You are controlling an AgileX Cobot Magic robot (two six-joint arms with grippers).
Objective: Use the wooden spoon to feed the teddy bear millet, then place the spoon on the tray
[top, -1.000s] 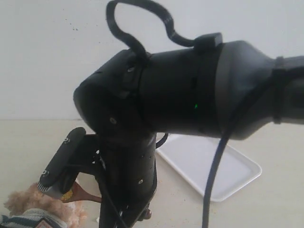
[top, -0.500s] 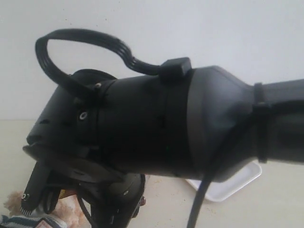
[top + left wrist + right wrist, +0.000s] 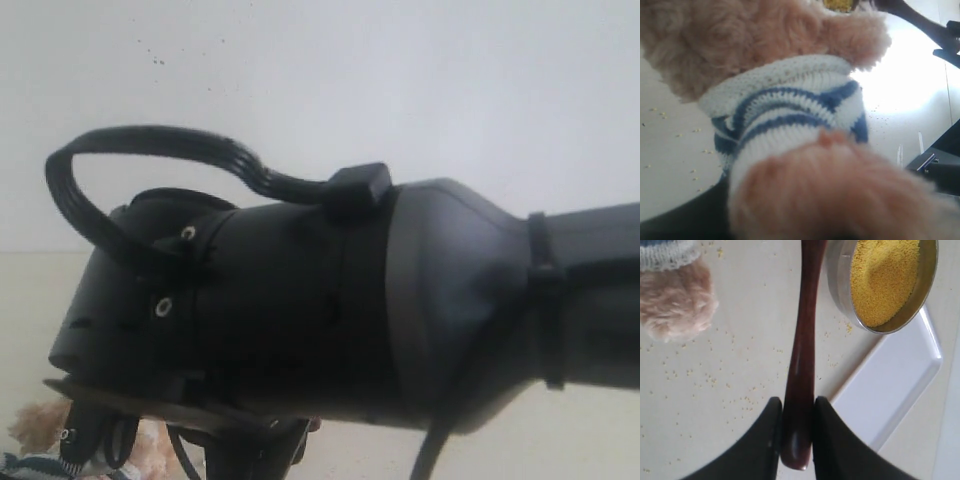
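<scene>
Right jaws tight on thin handle of glossy reddish-brown wooden spoon (image 3: 802, 340); left jaws' state unclear.

Matte black, barrel-shaped arm housing (image 3: 280, 310) flaring into a dark-grey cone (image 3: 450, 300). Looped over the top, a flat ribbed black cable (image 3: 130, 148) ending in a boxy plug (image 3: 358, 185). Small silver screws (image 3: 188, 233); a black strap (image 3: 545, 310) round the narrower section. Curved black fingers (image 3: 840, 445) on the right gripper (image 3: 797, 402).
</scene>
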